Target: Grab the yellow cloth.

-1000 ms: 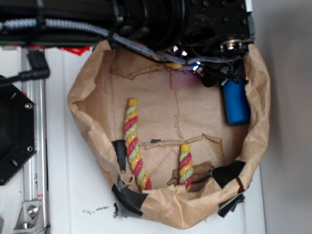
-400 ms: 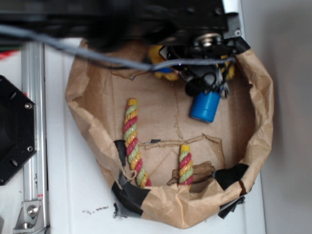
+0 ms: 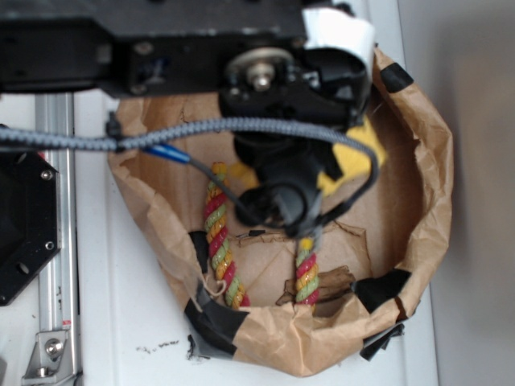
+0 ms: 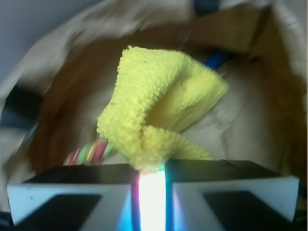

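The yellow cloth (image 4: 159, 103) is a bright yellow terry towel, bunched and folded. In the wrist view it hangs from my gripper (image 4: 152, 169), whose jaws are pinched on its lower fold with only a narrow gap between them. In the exterior view the cloth (image 3: 354, 157) shows as a yellow patch beside the black arm (image 3: 282, 173), which covers most of it and hides the gripper itself. The cloth hangs over the inside of the brown paper bag (image 3: 426, 201).
Two red-yellow-green twisted ropes (image 3: 219, 241) (image 3: 306, 269) lie on the bag's floor. The bag's rim is patched with black tape (image 3: 213, 322). A grey cable (image 3: 241, 129) crosses the bag. A metal rail (image 3: 56, 241) and black base (image 3: 24, 217) stand at the left.
The arm has swung down and left over the bag's middle. The yellow cloth, earlier barely seen at the bag's back, now hangs from the gripper. The blue bottle is no longer visible.
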Robot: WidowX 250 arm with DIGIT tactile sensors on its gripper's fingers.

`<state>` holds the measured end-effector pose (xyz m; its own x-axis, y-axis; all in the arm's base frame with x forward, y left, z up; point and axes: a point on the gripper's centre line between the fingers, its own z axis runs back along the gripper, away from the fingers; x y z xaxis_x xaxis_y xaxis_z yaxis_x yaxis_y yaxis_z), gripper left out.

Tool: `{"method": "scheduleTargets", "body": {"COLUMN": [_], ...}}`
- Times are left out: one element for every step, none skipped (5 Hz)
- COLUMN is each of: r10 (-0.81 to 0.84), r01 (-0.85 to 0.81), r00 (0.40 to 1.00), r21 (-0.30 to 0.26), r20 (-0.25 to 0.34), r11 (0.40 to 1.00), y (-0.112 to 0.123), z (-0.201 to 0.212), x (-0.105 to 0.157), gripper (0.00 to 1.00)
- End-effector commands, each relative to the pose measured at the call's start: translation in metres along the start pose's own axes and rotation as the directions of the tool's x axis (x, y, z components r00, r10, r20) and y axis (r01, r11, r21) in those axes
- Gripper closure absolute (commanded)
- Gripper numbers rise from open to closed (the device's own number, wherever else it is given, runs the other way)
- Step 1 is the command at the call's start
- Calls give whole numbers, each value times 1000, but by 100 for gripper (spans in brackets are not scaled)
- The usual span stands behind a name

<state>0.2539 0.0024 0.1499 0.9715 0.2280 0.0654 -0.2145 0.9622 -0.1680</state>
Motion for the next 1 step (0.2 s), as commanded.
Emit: {"method": "scheduleTargets", "body": {"r10": [-110], "r01": [111], "r00": [994], "r21": [59], "r20": [-13], "r11": [992], "y": [20], "z": [23], "x": [1], "gripper": [100]}}
